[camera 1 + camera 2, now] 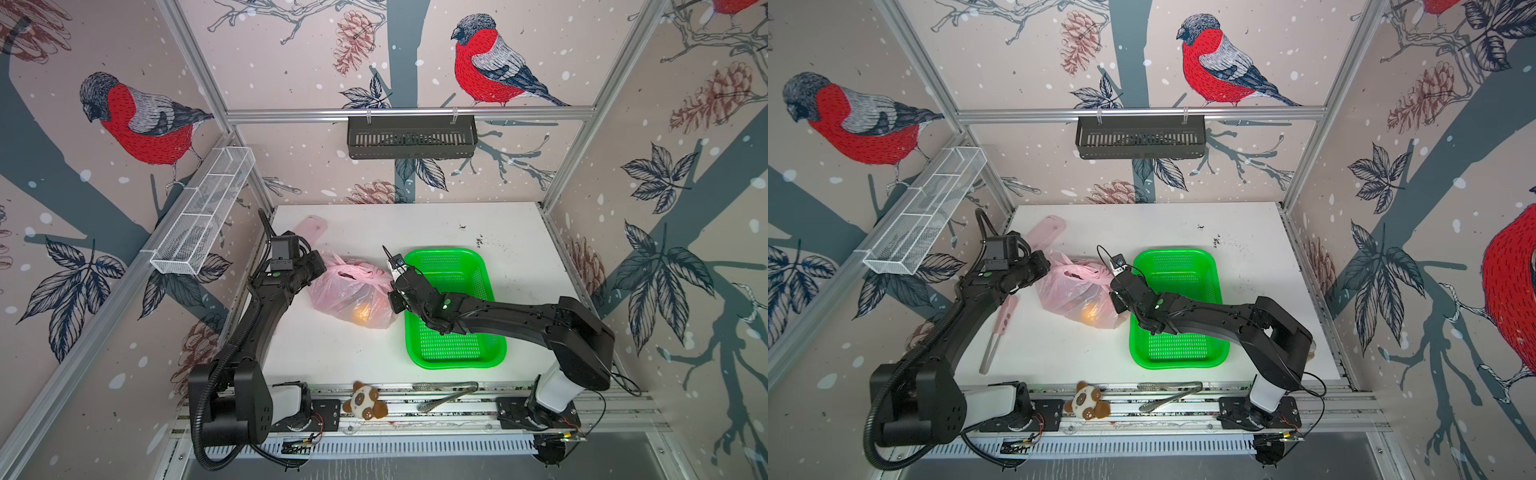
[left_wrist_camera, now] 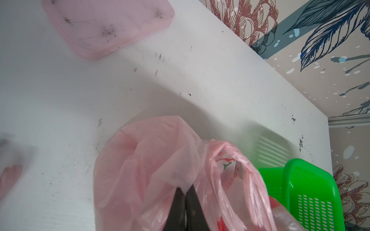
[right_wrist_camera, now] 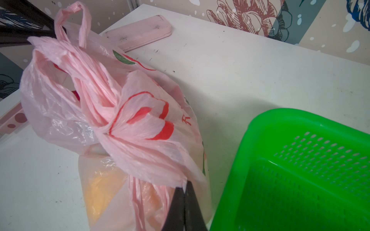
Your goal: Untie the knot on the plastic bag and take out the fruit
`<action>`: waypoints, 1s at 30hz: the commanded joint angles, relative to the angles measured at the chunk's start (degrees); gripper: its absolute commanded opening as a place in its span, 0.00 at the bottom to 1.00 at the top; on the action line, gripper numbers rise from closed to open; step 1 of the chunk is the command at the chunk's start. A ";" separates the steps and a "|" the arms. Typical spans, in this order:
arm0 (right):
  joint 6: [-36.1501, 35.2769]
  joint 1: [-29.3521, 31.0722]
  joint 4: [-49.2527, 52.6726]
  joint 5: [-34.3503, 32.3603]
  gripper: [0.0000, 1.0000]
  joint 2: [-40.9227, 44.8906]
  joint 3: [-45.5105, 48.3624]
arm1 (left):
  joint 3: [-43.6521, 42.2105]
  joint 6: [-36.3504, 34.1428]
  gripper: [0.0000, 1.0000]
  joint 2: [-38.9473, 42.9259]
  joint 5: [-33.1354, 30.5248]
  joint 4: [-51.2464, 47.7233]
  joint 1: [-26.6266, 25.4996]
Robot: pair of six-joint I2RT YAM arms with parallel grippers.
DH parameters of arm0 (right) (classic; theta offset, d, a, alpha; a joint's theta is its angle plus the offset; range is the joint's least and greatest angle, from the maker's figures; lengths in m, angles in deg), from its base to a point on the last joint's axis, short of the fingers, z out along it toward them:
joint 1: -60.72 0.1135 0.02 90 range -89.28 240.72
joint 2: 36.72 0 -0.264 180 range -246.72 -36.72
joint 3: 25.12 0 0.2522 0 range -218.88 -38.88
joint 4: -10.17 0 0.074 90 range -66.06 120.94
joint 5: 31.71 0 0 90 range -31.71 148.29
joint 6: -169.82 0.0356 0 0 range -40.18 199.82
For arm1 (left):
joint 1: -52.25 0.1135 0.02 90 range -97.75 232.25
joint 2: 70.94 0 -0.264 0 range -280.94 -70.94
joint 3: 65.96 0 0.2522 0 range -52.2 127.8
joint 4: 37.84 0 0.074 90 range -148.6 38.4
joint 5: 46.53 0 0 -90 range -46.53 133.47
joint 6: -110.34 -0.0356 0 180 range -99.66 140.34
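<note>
plastic bag (image 1: 353, 291): on the table (image 1: 498, 232), at 9 o'clock of the green basket (image 1: 453, 307).
knot (image 3: 104, 128): looks still tied — untying remains.
fruit (image 1: 360, 312): apparently all inside, orange glow through the film — none out.
left fingers (image 2: 177, 202): pressed together, pinching bag film at its 10 o'clock side.
right fingers (image 3: 176, 202): likewise pinching film at 3 o'clock.
writing: red prints, one red character, unreadable.

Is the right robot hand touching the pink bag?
Touching. In the right wrist view, the right gripper pinches a fold of the bag between shut fingers.
</note>
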 commanded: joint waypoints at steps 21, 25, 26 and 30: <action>-29.82 8.41 10.75 -11.37 0.59 -13.82 -24.10 | -1.97 0.66 0.00 0.43 11.37 5.54 0.24; -29.58 6.91 11.62 -12.20 0.59 -17.46 -26.95 | -2.41 0.25 0.00 0.86 11.17 5.54 0.25; -29.57 6.69 11.78 -12.60 0.59 -18.02 -27.33 | -2.50 0.17 0.00 0.95 11.06 5.55 0.26; -29.05 5.96 10.71 -13.77 0.59 -19.71 -27.50 | -2.70 0.05 0.00 1.29 10.71 5.49 0.24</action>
